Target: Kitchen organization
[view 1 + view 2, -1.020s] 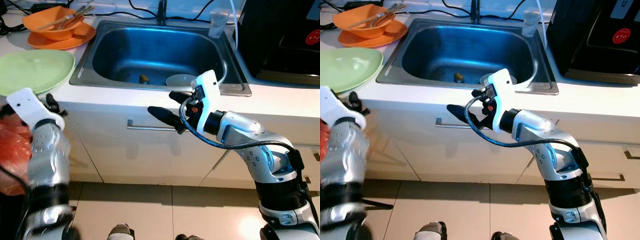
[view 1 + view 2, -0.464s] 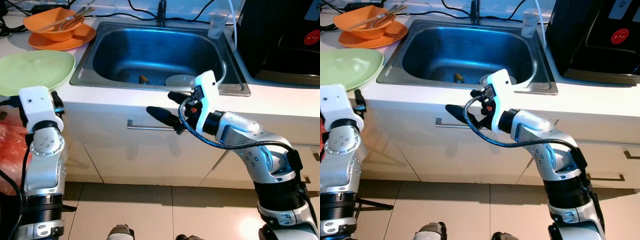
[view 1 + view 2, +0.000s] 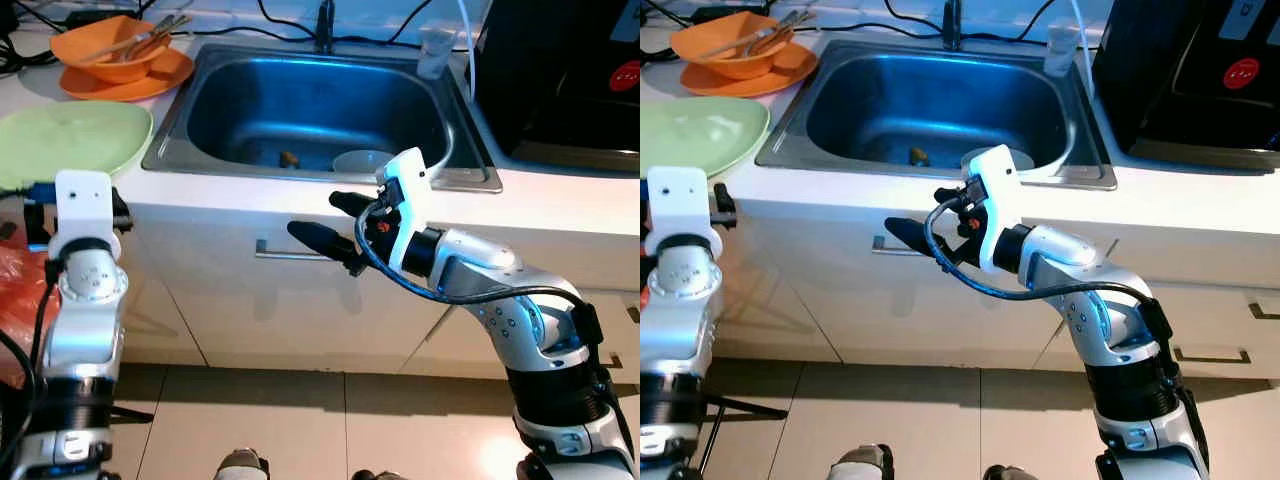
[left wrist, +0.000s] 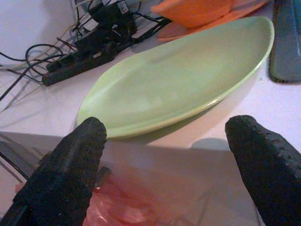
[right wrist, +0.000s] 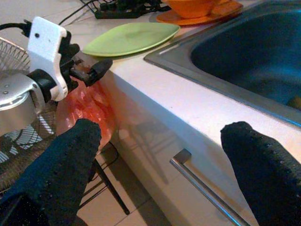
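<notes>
The wide pale green plate (image 4: 183, 80) lies on the white tabletop (image 3: 560, 205), left of the steel sink (image 3: 310, 100). The left gripper (image 4: 169, 165) faces its rim, fingers wide. The right gripper (image 3: 335, 222), fingers wide, hangs before the cabinet handle (image 5: 207, 190).

red plastic bag (image 3: 22, 300) — beside cabinet | power strip (image 4: 80, 61) with cables — countertop | black appliance (image 3: 1190, 70) — right of sink

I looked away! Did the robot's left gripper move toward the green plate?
No. The left gripper mostly turned in place at the counter edge, just below the green plate.
</notes>
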You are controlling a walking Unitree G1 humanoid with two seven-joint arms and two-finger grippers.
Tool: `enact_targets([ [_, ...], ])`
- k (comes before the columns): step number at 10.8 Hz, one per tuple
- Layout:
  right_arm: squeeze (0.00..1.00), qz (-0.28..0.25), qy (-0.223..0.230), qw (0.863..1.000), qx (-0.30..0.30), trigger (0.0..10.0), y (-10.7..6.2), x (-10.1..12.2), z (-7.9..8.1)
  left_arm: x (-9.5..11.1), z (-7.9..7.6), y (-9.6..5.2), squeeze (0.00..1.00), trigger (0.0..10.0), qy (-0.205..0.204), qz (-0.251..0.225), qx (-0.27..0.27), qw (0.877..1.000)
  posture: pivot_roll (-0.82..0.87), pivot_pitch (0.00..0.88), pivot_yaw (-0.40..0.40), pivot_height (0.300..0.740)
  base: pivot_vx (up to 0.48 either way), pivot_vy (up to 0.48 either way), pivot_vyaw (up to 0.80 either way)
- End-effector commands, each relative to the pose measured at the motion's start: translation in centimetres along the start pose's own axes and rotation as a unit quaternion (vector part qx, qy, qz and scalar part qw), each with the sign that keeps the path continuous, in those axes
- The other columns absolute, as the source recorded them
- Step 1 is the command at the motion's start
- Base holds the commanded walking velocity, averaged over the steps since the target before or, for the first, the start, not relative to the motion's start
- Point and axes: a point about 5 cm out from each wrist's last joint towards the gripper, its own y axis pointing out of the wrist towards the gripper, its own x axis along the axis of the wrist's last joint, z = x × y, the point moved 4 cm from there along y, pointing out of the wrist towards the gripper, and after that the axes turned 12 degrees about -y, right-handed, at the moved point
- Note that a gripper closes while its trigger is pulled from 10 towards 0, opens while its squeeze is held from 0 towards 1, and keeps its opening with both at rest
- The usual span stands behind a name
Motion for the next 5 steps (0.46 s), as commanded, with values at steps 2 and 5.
enact_targets([
  [2,0.09,-0.001,0.002,1.000,0.004,10.0,-0.3,0.0,0.3,0.8,0.6,0.8,1.00,10.0,0.027,-0.014,0.008,0.999,0.12,0.102,-0.005,0.740,0.000,0.000,0.00],
  [5,0.09,0.000,0.001,1.000,-0.001,10.0,-0.4,0.0,0.2,0.8,1.0,2.0,0.00,10.0,0.067,-0.018,0.011,0.998,0.11,0.108,0.001,0.740,0.000,0.000,0.00],
])
